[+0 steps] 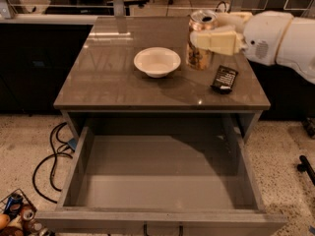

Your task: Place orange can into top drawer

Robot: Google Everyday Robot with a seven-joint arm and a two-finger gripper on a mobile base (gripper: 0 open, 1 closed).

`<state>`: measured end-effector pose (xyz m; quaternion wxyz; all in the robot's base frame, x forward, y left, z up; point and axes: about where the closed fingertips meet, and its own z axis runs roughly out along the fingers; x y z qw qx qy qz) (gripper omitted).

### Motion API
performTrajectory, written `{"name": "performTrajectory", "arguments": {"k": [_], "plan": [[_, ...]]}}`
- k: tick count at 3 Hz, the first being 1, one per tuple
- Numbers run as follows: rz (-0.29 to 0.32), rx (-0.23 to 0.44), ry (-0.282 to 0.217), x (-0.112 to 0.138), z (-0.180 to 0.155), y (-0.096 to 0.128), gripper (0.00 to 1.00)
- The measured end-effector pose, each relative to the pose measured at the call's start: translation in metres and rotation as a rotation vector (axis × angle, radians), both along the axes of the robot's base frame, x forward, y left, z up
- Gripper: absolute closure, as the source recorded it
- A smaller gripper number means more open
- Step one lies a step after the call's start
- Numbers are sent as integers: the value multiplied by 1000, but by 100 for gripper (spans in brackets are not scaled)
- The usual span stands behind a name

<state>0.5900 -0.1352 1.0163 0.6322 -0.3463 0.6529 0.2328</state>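
Note:
The orange can (200, 39), tall with a mottled orange and tan label and a silver pull-tab top, is held upright above the right side of the table. My gripper (212, 33) comes in from the right on a white arm and is shut on the can, its cream fingers (216, 41) wrapped around the upper half. The top drawer (157, 173) is pulled fully open below the table's front edge, a wide shallow grey box with nothing in it. Its dark front handle (162, 229) shows at the bottom edge.
A white bowl (157, 61) sits on the brown table top (108, 77) left of the can. A small black packet (224, 78) lies at the right front. Cables (51, 156) lie on the floor at left, and a basket of cans (17, 215) at bottom left.

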Motion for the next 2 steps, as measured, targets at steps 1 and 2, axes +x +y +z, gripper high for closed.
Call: {"name": "performTrajectory", "arguments": {"k": [1, 2], "plan": [[4, -27, 0, -41, -38, -22, 100], [23, -48, 40, -102, -91, -48, 100]]}}
